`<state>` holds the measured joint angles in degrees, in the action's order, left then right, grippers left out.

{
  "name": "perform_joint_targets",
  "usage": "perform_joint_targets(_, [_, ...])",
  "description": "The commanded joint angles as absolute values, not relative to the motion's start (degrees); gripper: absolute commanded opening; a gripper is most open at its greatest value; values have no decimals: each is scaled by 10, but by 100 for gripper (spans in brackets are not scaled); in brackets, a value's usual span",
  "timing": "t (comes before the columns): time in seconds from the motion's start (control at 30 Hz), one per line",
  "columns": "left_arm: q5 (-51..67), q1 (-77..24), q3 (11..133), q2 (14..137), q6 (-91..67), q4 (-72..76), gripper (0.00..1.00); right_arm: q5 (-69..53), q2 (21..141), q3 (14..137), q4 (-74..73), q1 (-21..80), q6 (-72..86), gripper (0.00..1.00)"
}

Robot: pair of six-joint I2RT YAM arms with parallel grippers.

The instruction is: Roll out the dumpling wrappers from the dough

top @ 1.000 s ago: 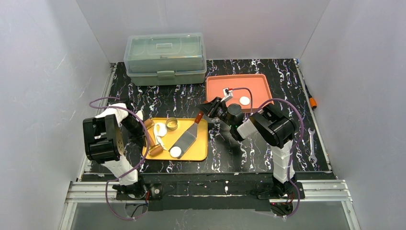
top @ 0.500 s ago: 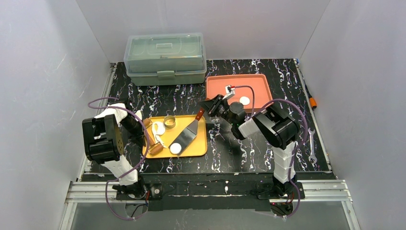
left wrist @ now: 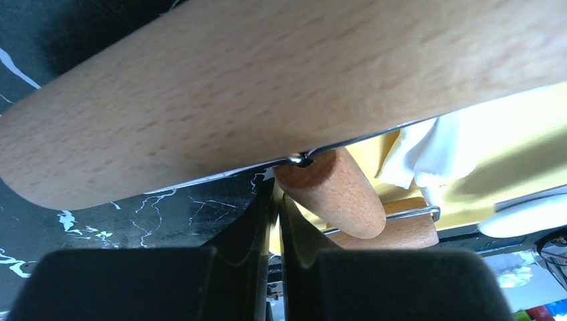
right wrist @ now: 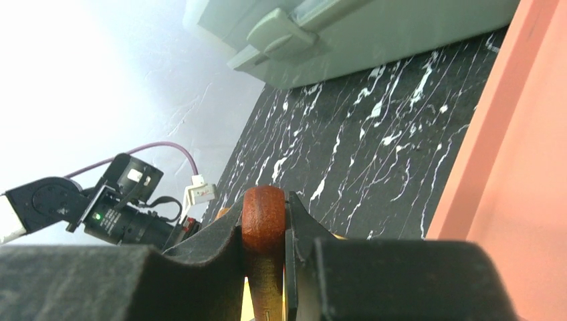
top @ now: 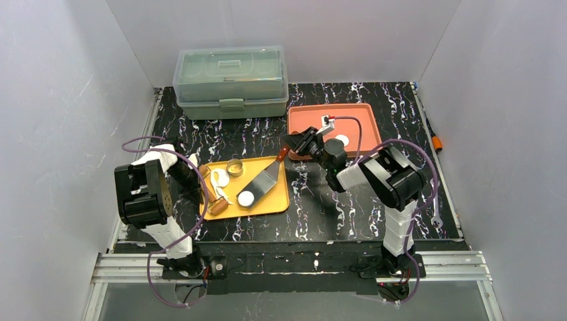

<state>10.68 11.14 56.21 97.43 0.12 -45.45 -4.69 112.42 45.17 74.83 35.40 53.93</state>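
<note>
My right gripper (top: 295,143) is shut on the red-brown handle (right wrist: 263,224) of a metal spatula (top: 262,179). The blade slants down over the yellow tray (top: 273,204). A round white dumpling wrapper (top: 246,198) lies on the blade's near end. A second wrapper (top: 342,140) rests in the orange tray (top: 364,111). Ragged white dough (top: 219,179) lies on the yellow tray beside the small metal ring (top: 235,167). My left gripper (left wrist: 277,194) is shut, its tips right under the wooden rolling pin (left wrist: 267,87) at the yellow tray's left edge.
A grey-green lidded box (top: 231,80) stands at the back left. A wrench (top: 436,200) lies near the table's right edge, and an orange-tipped tool (top: 436,142) sits beyond that edge. White walls close in on three sides.
My right gripper has pulled back and to the right toward the orange tray. The spatula and the wrapper on its blade have moved the same way. The left arm has held still.
</note>
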Motion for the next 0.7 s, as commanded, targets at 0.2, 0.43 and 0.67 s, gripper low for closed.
perform_joint_targets(0.2, [89,119,563,998,38,-364,0,-3,1042,496,749,290,562,1])
perform_joint_targets(0.43, [100,119,569,1010,47,-371,0,35,980,498,706,205,528,1])
perform_joint_targets(0.67, [106,119,570,1010,49,-372,0,90,919,483,629,117,466,1])
